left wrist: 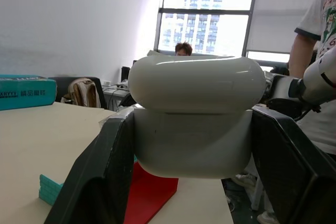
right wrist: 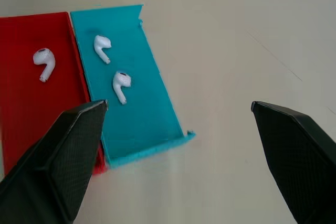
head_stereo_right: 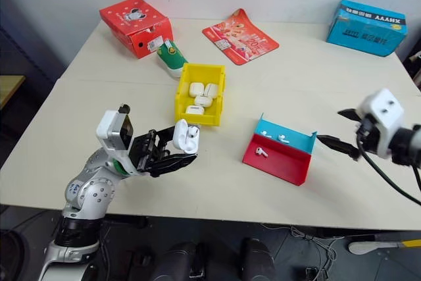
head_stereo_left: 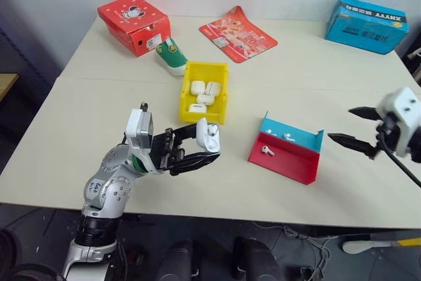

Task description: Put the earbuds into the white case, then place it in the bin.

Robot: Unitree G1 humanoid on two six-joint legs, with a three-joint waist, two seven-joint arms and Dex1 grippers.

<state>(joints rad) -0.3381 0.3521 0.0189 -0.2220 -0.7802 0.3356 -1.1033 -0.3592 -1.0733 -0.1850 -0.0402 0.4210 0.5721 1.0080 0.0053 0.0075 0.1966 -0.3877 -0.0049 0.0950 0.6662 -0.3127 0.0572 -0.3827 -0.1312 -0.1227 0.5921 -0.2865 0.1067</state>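
Spanning most of the head views, the pale surface [head_stereo_left: 316,90] carries every item. At its far right corner lies a blue box [head_stereo_left: 366,24]; at the far left a red box [head_stereo_left: 133,23], with a green-and-white shoe-shaped item [head_stereo_left: 172,56] just beside it and a red packet [head_stereo_left: 237,34] lying flat further right. The yellow bin [head_stereo_left: 219,93] sits near the middle and holds several white cases. Right of it, apart, stands the red-and-blue tray [head_stereo_left: 296,162]; three earbuds [right wrist: 121,84] lie loose in it, two on the blue part and one on the red part. The left end effector [head_stereo_left: 212,147] is held above the near part of the surface, in front of the bin, and is clamped on the white case [head_stereo_left: 209,135], one black finger on each side, as the left wrist view confirms; the case lid stands open. The right end effector [head_stereo_left: 353,127] hovers right of the tray, its fingers spread wide with nothing between them, the tips aimed toward the tray. People are visible in the background of the left wrist view.
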